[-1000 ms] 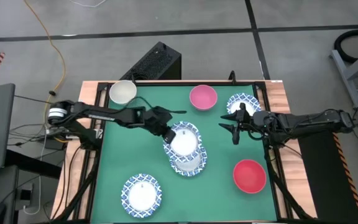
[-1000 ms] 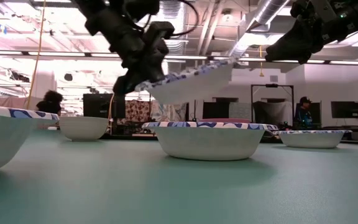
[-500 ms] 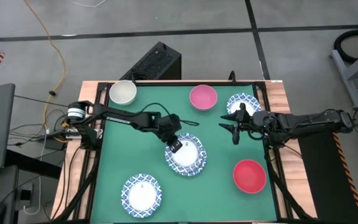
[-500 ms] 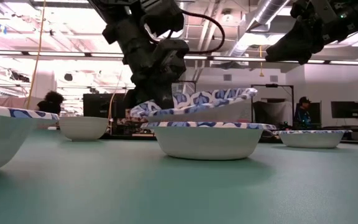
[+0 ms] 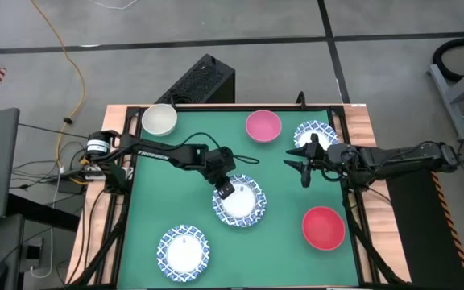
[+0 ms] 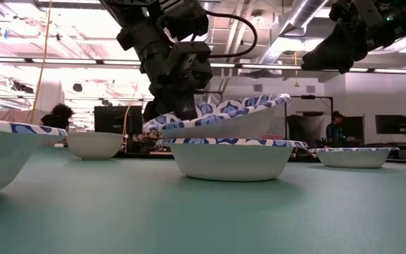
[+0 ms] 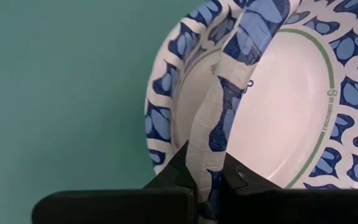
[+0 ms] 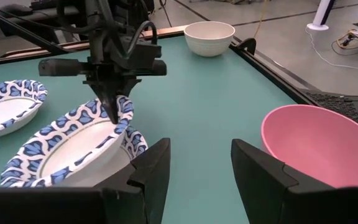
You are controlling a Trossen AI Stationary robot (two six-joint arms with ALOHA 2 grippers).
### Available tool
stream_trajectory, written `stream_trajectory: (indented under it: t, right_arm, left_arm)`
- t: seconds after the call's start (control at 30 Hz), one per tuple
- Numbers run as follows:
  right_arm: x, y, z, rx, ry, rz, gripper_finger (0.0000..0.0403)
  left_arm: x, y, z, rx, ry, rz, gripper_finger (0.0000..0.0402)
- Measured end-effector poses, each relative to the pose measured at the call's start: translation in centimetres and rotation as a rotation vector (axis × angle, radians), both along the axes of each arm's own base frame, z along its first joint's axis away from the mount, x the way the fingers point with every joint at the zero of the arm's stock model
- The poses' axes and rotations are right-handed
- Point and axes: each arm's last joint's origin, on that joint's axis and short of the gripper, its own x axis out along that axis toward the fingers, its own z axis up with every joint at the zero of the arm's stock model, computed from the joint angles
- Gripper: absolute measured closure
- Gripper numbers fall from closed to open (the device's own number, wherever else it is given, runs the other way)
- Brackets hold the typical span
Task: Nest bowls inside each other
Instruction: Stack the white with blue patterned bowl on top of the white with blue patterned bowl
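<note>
Blue-rimmed upper bowl (image 6: 220,120) sits tilted in the lower blue-rimmed bowl (image 6: 231,159) mid-table, its rim pinched by the closed left gripper (image 5: 223,184). Right gripper (image 5: 304,165) hovers with fingers apart, holding nothing, between the pink bowl (image 5: 263,126) and red bowl (image 5: 323,226).

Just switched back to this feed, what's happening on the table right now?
The left gripper is shut on the rim of a blue-patterned bowl, holding it tilted over, and partly down in, a second patterned bowl at mid-table; it is not yet seated. The right gripper hovers open near the pink bowl, holding nothing. The cream bowl, red bowl and two more patterned bowls sit apart, unstacked.
</note>
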Motion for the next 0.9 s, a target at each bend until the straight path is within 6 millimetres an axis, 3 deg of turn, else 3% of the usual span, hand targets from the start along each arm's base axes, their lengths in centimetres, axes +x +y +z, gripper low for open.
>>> stream_trajectory:
  t: [0.53, 0.9]
  right_arm:
    - [-0.02, 0.01, -0.08, 0.0, 0.009, 0.004, 0.0211]
    - [-0.02, 0.01, -0.07, 0.0, 0.008, 0.004, 0.0211]
  left_arm:
    - [0.06, 0.1, 0.08, 0.063, -0.017, -0.031, 0.0394]
    - [0.23, 0.11, 0.23, 0.069, -0.04, -0.033, 0.027]
